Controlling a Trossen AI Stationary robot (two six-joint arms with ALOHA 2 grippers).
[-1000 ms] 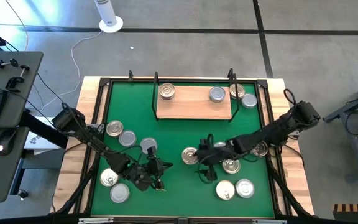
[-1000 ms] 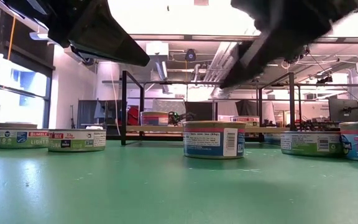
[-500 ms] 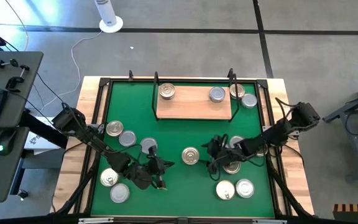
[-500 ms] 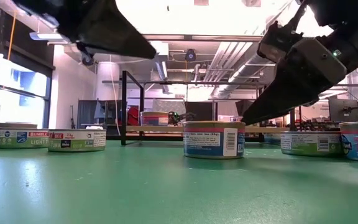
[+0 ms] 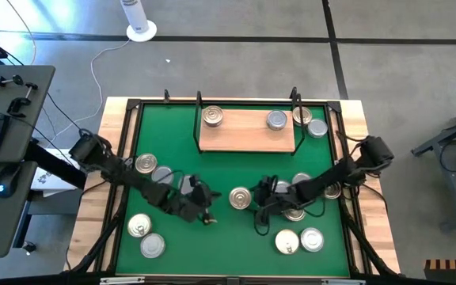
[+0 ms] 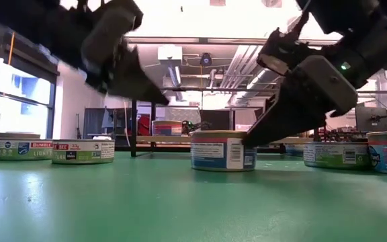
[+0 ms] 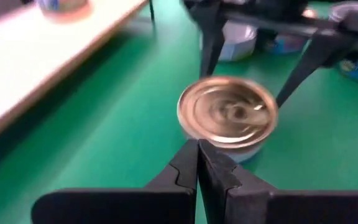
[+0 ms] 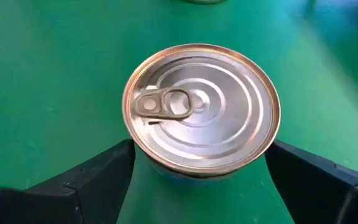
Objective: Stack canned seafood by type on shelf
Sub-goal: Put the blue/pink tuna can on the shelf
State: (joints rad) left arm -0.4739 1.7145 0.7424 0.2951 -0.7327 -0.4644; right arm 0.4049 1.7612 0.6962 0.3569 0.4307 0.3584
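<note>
A flat round metal tin with a gold-rimmed pull-tab lid (image 8: 201, 109) sits on the smooth green mat (image 5: 220, 170), in front of the tan wooden shelf board (image 5: 246, 131). The right gripper (image 5: 260, 198) reaches in low beside it, dark fingers spread wide on either side of the tin, not squeezing. Opposite, the left gripper (image 7: 197, 163) points at the tin's rim, fingers pressed together, holding nothing.
</note>
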